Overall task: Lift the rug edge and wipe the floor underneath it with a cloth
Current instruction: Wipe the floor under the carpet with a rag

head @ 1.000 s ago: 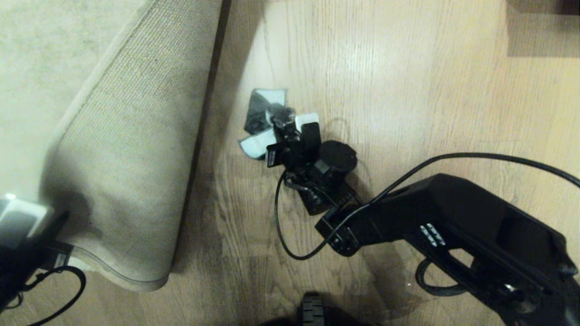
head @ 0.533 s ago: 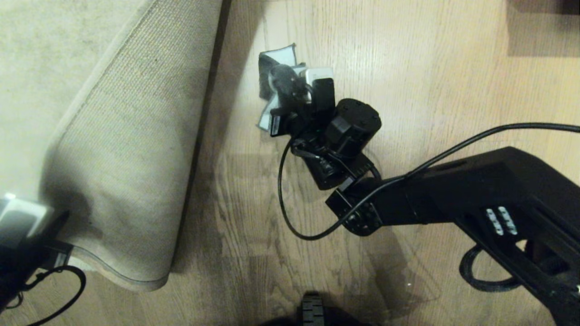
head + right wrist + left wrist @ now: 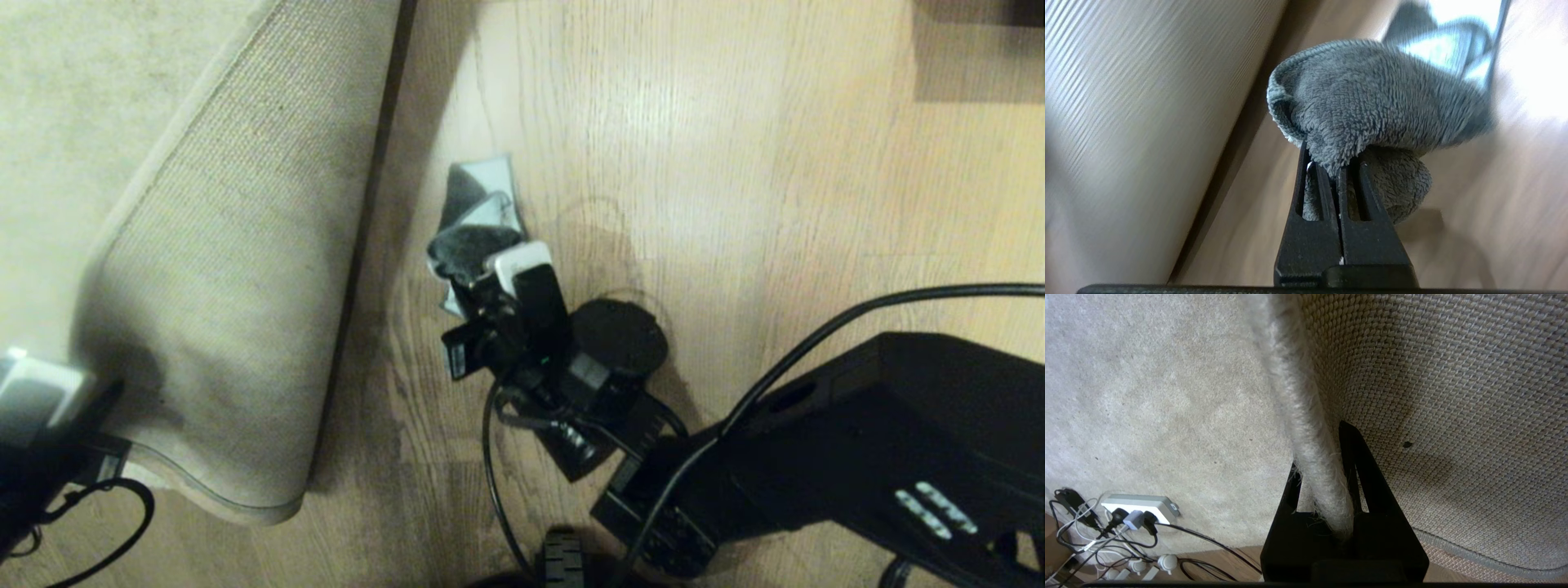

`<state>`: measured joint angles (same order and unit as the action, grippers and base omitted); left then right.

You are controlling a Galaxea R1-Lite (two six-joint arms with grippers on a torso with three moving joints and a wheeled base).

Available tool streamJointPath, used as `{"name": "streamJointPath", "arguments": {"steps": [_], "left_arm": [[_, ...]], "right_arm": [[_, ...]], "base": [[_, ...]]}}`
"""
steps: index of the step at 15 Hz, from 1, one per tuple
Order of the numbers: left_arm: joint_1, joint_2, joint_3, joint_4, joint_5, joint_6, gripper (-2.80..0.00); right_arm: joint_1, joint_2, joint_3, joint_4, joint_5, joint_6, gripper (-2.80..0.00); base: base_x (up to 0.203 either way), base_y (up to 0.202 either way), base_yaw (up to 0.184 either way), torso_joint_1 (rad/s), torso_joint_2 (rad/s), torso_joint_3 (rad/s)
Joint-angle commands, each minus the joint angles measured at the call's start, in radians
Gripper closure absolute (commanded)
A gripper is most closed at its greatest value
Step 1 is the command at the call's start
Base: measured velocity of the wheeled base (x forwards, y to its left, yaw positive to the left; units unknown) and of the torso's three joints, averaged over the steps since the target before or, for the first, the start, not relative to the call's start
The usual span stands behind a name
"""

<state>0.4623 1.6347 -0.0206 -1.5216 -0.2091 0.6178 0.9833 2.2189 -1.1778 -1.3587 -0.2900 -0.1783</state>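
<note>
Grey cloth [image 3: 472, 214] beside raised rug edge [image 3: 369, 188]

Warm, dim indoor light. A bright glare patch sits on the floor [image 3: 653, 106] in the head view, and a dark shadow runs beside the lifted rug edge [image 3: 359, 245]. In the right wrist view the cloth [image 3: 1372, 106] is sharp; the background behind it is streaked and overexposed.

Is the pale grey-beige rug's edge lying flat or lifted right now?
Lifted. The left gripper pinches the rug edge, folding it back so its tan coarse-woven backing faces up.
</note>
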Motion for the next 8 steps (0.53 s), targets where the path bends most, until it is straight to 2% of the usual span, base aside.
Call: {"name": "streamJointPath", "arguments": {"steps": [1,3,8], "left_arm": [[-0.001,0.001,0.001,-0.048,-0.001,0.003,0.00],[-0.001,0.005,-0.002,-0.048,-0.001,0.003,0.00],[-0.001,0.036,-0.061,-0.048,0.003,0.000,0.00]], "right_arm": [[0.064,0.023,0.180,-0.083,-0.001,-0.002,0.00],[0.110,0.065,0.251,-0.115,-0.001,-0.001,0.00],[0.121,0.175,0.185,-0.118,0.001,0.000,0.00]], "base": [[0.000,0.000,0.000,0.000,0.00,0.000],[0.000,0.000,0.000,0.000,0.00,0.000],[0.000,0.000,0.000,0.000,0.00,0.000]]}}
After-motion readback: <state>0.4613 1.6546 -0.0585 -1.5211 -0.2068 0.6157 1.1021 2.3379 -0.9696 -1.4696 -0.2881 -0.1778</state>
